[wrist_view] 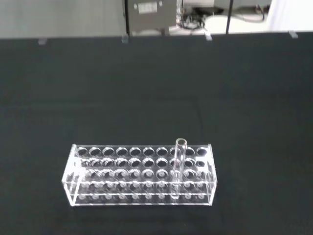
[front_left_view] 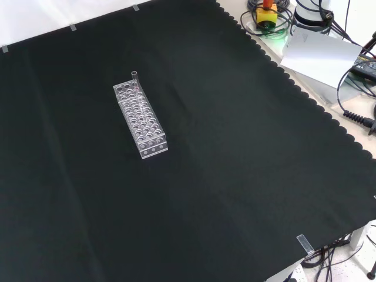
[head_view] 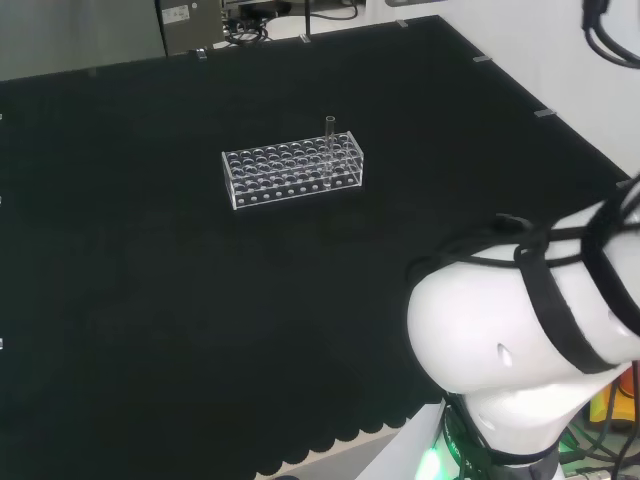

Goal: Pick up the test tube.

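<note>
Ideally, descend over the tube [wrist_view: 180, 166], upright at the rack's [wrist_view: 142, 175] three o'clock end in the wrist view; the hand's opening can't be told.

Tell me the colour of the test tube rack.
The test tube rack is clear, colourless plastic; the wrist view shows it best.

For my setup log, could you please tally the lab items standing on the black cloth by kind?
Clear test tube rack: 1
Clear test tube, upright in the rack: 1
Total: 2
</note>
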